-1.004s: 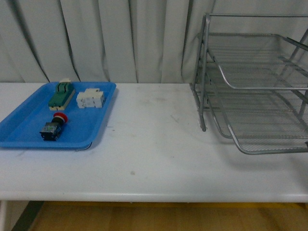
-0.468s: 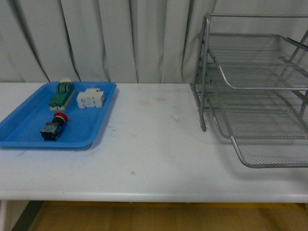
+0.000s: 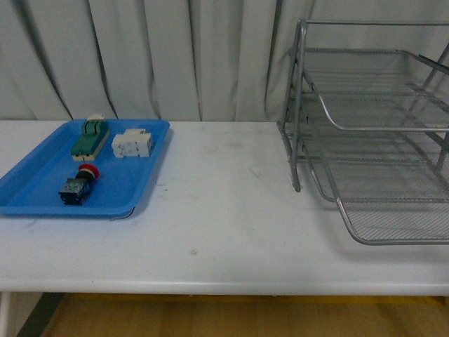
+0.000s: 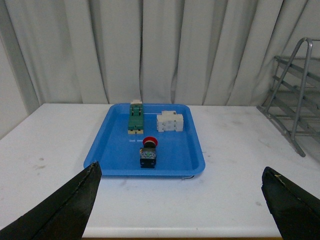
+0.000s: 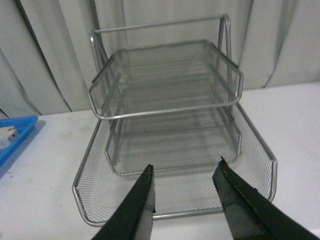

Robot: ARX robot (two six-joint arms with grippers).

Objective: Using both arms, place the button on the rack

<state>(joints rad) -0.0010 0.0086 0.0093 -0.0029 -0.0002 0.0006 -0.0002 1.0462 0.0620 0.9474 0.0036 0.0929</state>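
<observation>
Surface: white counter (image 3: pixel 224 232), a few faint scuffs and specks. Pleated pale curtain (image 3: pixel 175 56) hangs along its far edge. Strip of wood floor (image 3: pixel 210 316) shows below the near edge.

Left part of the counter: flat blue tray (image 3: pixel 123 184). In it, the button (image 3: pixel 78 185) lies on its side in the near half, red cap pointing toward the curtain, dark blocky body toward the robot. Beyond it sit a green-topped block (image 3: pixel 90 137) and, just beside that, a white block (image 3: pixel 132 143); both stand apart from the button.

Right part of the counter: silver wire-mesh rack (image 3: pixel 372 140), two tiers, lowest tier jutting nearest the robot. Well apart from the tray, bare counter between.

Left claw (image 4: pixel 180 170): spread wide, nothing held. Only its two dark fingers (image 4: pixel 70 205) show at the picture's lower corners. The button sits ahead of it in the tray, roughly centred between the fingers, well apart from both.

Right claw (image 5: pixel 184 166): parted, narrower gap, nothing held. It faces the rack's open front, its fingertips (image 5: pixel 145 185) over the lowest tier's front mesh; contact cannot be told. The button is far from this claw; only the tray's corner shows at the edge of the right wrist view.
</observation>
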